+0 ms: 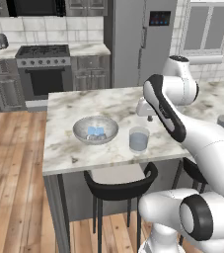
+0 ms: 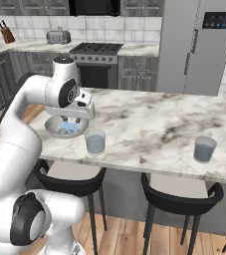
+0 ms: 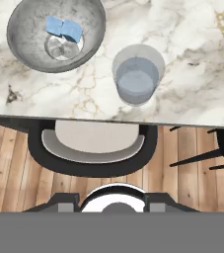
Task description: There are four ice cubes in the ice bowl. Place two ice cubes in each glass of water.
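Claw (image 2: 68, 121) short of the marble counter (image 2: 149, 124), opening and contents impossible to tell.

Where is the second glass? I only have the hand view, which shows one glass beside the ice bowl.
Observer: The second glass stands far along the counter to the robot's right, well apart from the near glass.
Operator: And where is my tool relative to the bowl?
Observer: The tool hovers short of the counter and the near glass, to the right of the ice bowl, touching neither.
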{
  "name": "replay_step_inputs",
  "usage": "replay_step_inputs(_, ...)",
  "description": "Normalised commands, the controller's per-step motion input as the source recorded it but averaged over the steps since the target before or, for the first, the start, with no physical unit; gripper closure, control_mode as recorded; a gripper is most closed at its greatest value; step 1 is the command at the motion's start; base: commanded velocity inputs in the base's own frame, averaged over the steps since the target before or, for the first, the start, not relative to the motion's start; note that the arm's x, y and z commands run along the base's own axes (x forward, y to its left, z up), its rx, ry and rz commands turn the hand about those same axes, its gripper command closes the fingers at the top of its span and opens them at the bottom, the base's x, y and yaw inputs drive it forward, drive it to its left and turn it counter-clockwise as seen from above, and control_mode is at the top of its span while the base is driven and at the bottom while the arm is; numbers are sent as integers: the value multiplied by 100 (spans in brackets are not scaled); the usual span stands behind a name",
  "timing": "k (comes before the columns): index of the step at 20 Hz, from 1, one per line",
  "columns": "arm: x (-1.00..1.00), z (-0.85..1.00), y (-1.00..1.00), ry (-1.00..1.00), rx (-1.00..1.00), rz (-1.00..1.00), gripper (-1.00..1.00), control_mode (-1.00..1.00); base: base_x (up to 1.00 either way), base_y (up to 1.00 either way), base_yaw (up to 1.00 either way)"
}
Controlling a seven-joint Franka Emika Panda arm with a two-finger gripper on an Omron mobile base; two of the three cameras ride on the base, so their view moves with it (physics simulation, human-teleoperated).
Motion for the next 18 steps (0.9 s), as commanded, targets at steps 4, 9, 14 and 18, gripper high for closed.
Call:
replay_step_inputs(4, 0, 0, 0, 0, 1, 0, -100, -100, 0, 0, 0)
replay_step_inputs(9, 0, -24, 41, 1, 0, 0, -100, -100, 0, 0, 0)
replay_step_inputs(14, 30, -17, 42, 6, 0, -5, -100, -100, 0, 0, 0)
replay_step_inputs(18, 54, -4, 15, 8, 0, -6, -100, -100, 0, 0, 0)
